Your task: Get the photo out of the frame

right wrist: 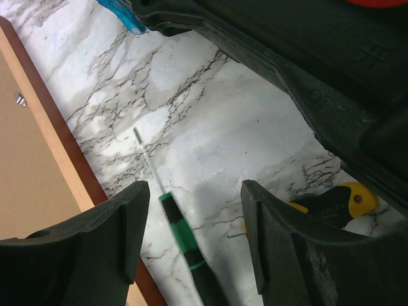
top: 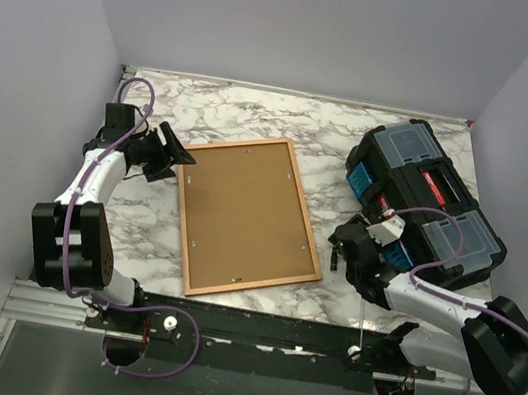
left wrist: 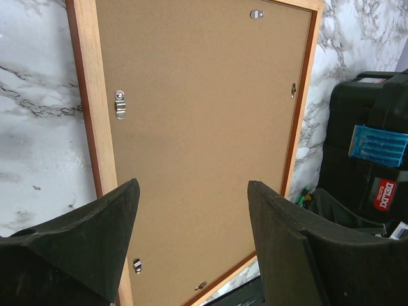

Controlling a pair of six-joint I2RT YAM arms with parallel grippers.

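Note:
The frame [top: 305, 221] lies face down on the marble table, its brown backing board [top: 246, 215] upward, so the photo is hidden. In the left wrist view the orange-red rim [left wrist: 95, 95] and board [left wrist: 204, 115] fill the picture, with small metal clips [left wrist: 120, 104] along the edges. My left gripper [top: 172, 154] hovers open at the frame's far-left corner, its fingers [left wrist: 193, 188] holding nothing. My right gripper [top: 349, 247] stands open beside the frame's right edge [right wrist: 57, 146]. A green-and-black screwdriver [right wrist: 182, 233] lies on the marble between its fingers [right wrist: 194, 188], touching neither.
A black toolbox [top: 426, 199] with clear-lidded compartments and blue latches sits at the right, close behind the right gripper; it also shows as the toolbox [right wrist: 306, 57] in the right wrist view. A yellow-handled tool [right wrist: 347, 201] lies at its foot. White walls enclose the table.

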